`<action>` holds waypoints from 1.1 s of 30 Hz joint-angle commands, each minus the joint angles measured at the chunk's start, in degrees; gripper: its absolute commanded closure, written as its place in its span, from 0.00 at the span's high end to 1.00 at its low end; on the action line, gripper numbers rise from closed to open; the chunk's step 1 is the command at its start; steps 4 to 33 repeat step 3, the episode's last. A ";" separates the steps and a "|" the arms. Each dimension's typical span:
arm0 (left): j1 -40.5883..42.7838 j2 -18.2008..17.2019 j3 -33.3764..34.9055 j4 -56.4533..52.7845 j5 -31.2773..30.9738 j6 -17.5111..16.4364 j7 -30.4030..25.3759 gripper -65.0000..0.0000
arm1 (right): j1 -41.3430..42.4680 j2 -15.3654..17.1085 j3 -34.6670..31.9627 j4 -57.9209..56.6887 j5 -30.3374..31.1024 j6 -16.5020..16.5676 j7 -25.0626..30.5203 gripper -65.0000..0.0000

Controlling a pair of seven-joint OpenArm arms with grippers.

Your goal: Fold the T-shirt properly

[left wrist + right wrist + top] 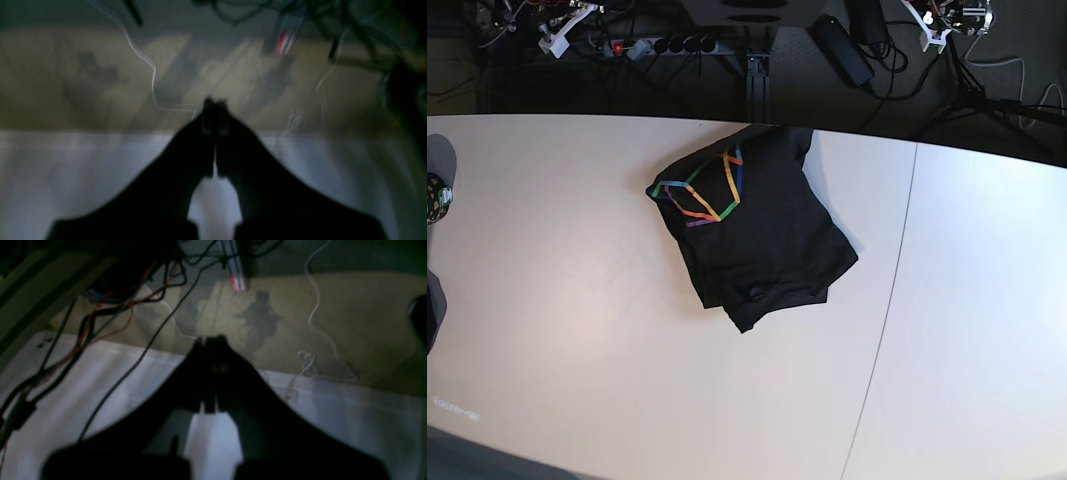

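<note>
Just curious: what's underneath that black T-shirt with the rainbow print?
The T-shirt lies bunched on the white table, which shows all around it. Whatever sits directly beneath the cloth is covered.

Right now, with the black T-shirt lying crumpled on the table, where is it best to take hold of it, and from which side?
Probably the black soft-knit T-shirt is best gripped at its pointed lower corner, coming from the near table edge: that corner juts free onto the bare white table, while the rainbow print end is bunched.
</note>
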 commanded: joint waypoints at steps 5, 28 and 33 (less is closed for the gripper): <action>-4.15 -0.44 4.50 -4.33 0.31 0.28 0.76 0.00 | 1.90 -1.09 0.04 -1.90 -2.12 -1.55 -0.48 0.00; -4.15 -0.44 4.50 -4.33 0.31 0.28 0.76 0.00 | 1.90 -1.09 0.04 -1.90 -2.12 -1.55 -0.48 0.00; -4.15 -0.44 4.50 -4.33 0.31 0.28 0.76 0.00 | 1.90 -1.09 0.04 -1.90 -2.12 -1.55 -0.48 0.00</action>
